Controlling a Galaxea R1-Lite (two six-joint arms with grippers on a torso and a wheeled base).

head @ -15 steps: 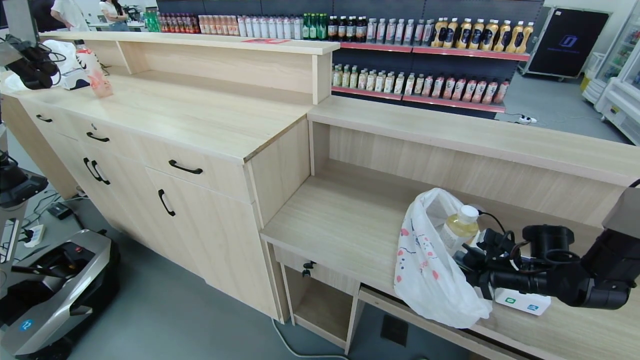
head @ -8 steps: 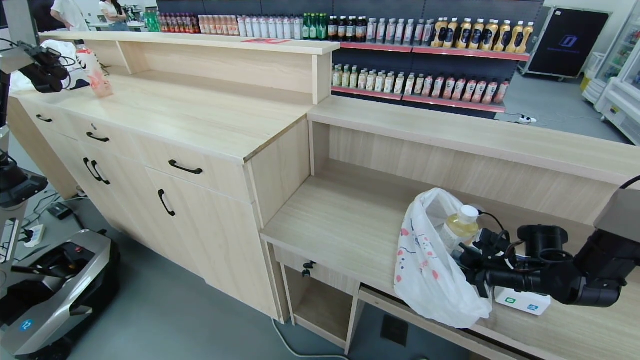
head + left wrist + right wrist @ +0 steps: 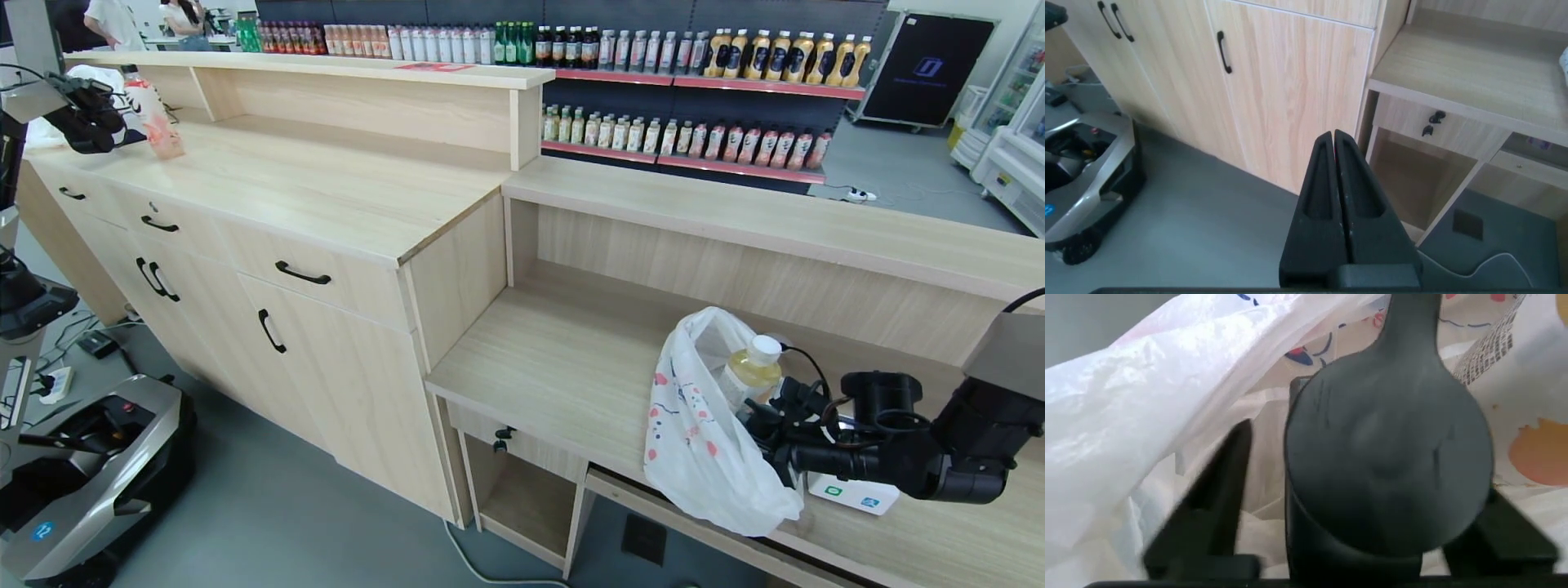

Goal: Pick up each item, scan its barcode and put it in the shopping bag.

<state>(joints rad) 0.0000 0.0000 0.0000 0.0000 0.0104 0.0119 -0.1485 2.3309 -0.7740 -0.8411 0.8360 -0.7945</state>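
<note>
Two bottles are showing: pink bottle [image 3: 155,114] is standing on upper counter [image 3: 310,188] w/ L gripper [image 3: 86,122] hanging near it, pincer clenched, holding nothing. Yellow-drink bottle [image 3: 751,371] is standing upright at mouth of shopping bag [image 3: 694,433], which is lying on lower counter [image 3: 555,359]; R gripper [image 3: 763,420] is resting at bag's opening, beside that bottle – pincer open.

Pale wooden counter [image 3: 326,196] with black-handled drawers [image 3: 343,265]; shelves [image 3: 710,84] of bottled drinks [image 3: 678,137] behind.

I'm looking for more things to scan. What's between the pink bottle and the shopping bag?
Nothing: in the head view, only bare wooden counter lies between the pink bottle and the shopping bag.
</note>
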